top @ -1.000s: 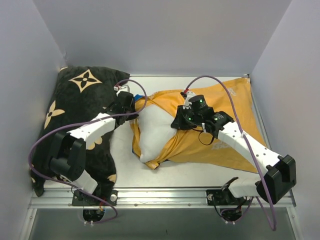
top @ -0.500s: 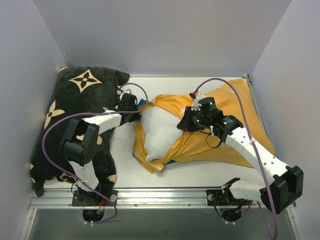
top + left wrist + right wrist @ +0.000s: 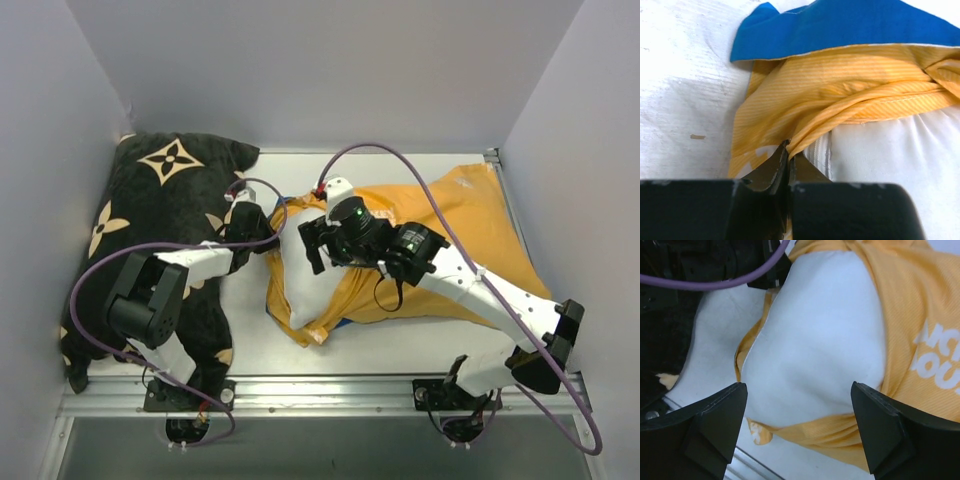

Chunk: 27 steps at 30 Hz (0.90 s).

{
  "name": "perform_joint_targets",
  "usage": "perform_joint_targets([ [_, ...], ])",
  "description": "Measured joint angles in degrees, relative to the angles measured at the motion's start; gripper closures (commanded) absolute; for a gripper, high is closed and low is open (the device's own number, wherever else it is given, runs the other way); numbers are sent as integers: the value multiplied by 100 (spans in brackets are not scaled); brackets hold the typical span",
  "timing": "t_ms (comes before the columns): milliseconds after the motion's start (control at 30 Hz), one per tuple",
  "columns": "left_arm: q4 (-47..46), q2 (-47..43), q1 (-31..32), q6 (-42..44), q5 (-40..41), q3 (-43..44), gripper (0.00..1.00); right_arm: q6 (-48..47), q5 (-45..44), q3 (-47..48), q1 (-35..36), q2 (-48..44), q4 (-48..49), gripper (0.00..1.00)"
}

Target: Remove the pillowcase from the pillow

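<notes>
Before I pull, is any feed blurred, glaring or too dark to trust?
Top external: even light, sharp, though the black pillow loses detail. Left wrist: pillowcase weave crisp, left gripper dark and soft up close. Right wrist: pillow bright, nearly featureless; right gripper in silhouette.

Item 1: pillowcase (image 3: pixel 920 305), orange-yellow outer face. White block lettering (image 3: pixel 937 357) in two rows, cut off by the right edge of the right wrist view. The upper row reads roughly "CK", the lower row "OU".
Item 2: black pillow (image 3: pixel 165 200). Tan flower and four-point star emblems (image 3: pixel 171 159), decorative marks only.
</notes>
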State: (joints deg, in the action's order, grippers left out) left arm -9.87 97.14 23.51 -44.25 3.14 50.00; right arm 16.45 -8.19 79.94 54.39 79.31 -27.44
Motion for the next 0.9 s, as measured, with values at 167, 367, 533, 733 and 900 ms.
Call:
perform_joint_targets([
  [167, -136, -55, 0, -85, -122, -81, 100, -426, -717, 730, 271, 831, -66, 3],
  [367, -190, -55, -37, -232, -188, -116, 100, -782, -905, 1023, 227, 2326, -28, 0],
  [533, -181, -55, -90, -337, -214, -136, 100, -765, -1025, 791, 157, 2839, 149, 55],
  [733, -107, -55, -160, -358, -243, -70, 100, -382, -769, 238, -160, 2337, 560, 100],
  [900, 127, 31, -385, -361, -439, 422, 100, -177, -282, -782, -273, 1005, 1045, 100],
])
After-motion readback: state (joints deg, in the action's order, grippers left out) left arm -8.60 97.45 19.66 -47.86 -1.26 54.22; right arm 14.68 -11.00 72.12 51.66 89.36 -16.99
